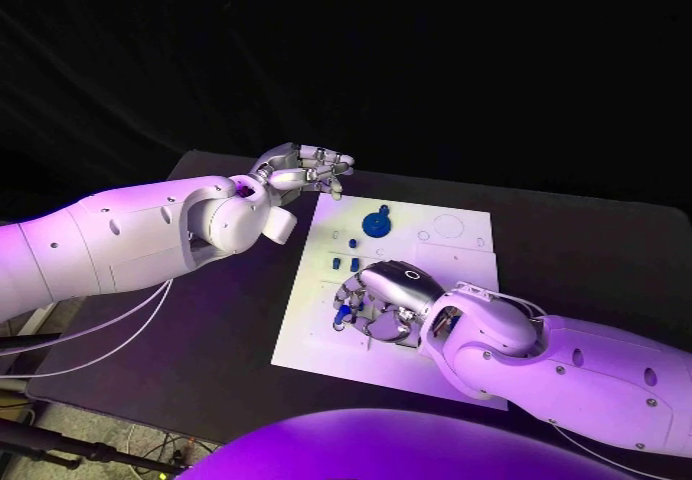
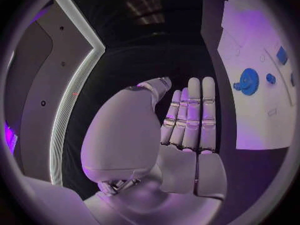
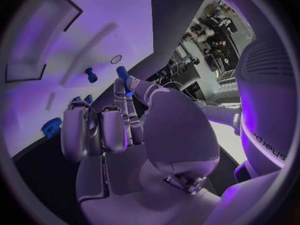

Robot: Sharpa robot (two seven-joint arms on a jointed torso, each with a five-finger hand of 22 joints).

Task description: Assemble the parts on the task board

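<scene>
While the right hand (image 1: pixel 387 298) works low over the task board (image 1: pixel 454 262), the left hand (image 1: pixel 300 166) hangs off the board's far left corner, above the black table (image 1: pixel 216 330); in the left wrist view its fingers (image 2: pixel 199 112) lie straight and side by side with the palm bare, so it holds nothing, and it seems parked there to leave the board free for the other arm.

The right hand is bent down over the board's near left part; in the right wrist view its fingertips (image 3: pixel 123 87) reach toward a small blue part (image 3: pixel 122 72) that sits at their very ends, and it looks pinched there, though I cannot tell for certain whether it is gripped or merely touched; the remaining fingers curl in beside it. Judging by this posture, the hand is placing or seating a piece, fingers pointed downward so the piece meets the board squarely.

Farther up the board from that hand lies a blue gear (image 1: pixel 378 221), flat on the white surface, with its toothed rim plain in the left wrist view (image 2: pixel 249 81); between the gear and the right hand stand small blue pegs (image 1: pixel 345 264), upright on the board; another blue piece (image 3: pixel 91 75) stands on the board just past the right fingertips. Several outlined recesses on the board's far right part look unfilled, so the assembly seems well short of finished.
</scene>
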